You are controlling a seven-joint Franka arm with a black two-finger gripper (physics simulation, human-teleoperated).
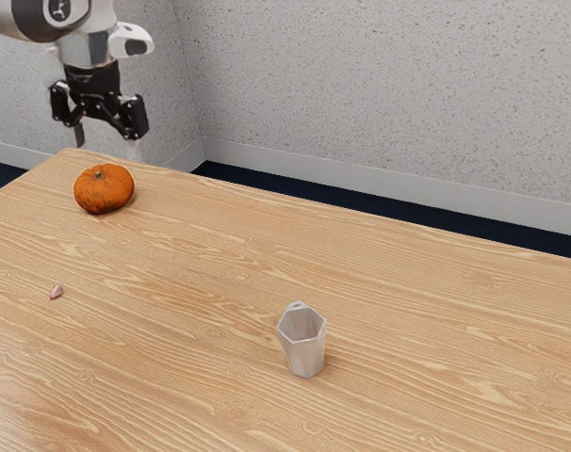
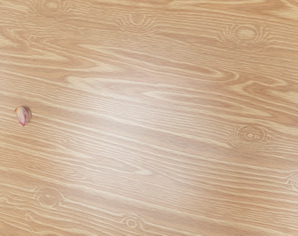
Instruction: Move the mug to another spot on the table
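Note:
A pale grey faceted mug stands upright on the wooden table, near the front and a little right of centre in the exterior view. My gripper hangs high above the table's far left corner, far from the mug. Its two fingers stand apart with nothing between them, so it is open.
An orange pumpkin sits on the table just below the gripper. A small pinkish garlic clove lies near the left edge. A grey wall with a pale baseboard rises behind the table.

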